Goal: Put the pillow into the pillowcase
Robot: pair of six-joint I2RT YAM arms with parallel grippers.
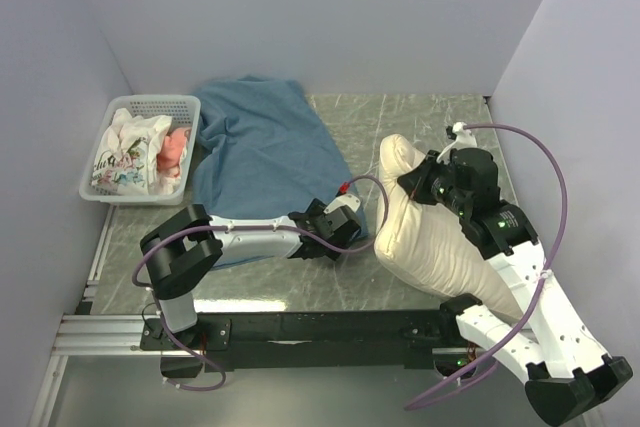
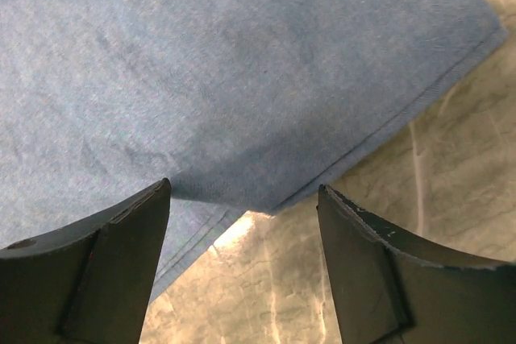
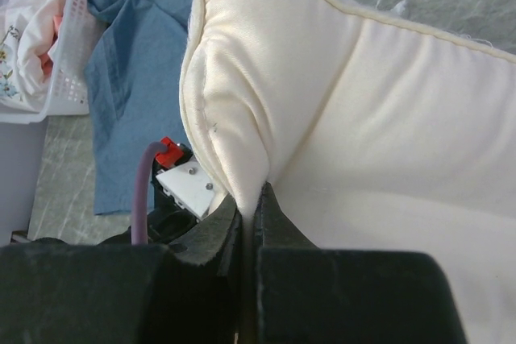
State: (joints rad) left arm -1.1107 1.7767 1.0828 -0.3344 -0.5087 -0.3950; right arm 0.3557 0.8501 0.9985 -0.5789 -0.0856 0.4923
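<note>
Right hand (image 3: 252, 211) pinches edge of plump cream rectangular fabric pillow (image 1: 430, 232), plain face showing, at right; left hand (image 2: 243, 199) spread above corner of wrinkled muted-blue fabric pillowcase (image 1: 262, 152) lying left on marbled surface (image 1: 400, 117).

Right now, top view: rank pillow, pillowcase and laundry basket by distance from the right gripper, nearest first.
1. Pillow: pinched by right gripper, right side.
2. Pillowcase: centre-left, spread out.
3. Laundry basket: far-left corner.

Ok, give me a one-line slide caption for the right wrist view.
Right gripper shut on a fold of the cream pillow, blue pillowcase and white basket lying beyond.
</note>
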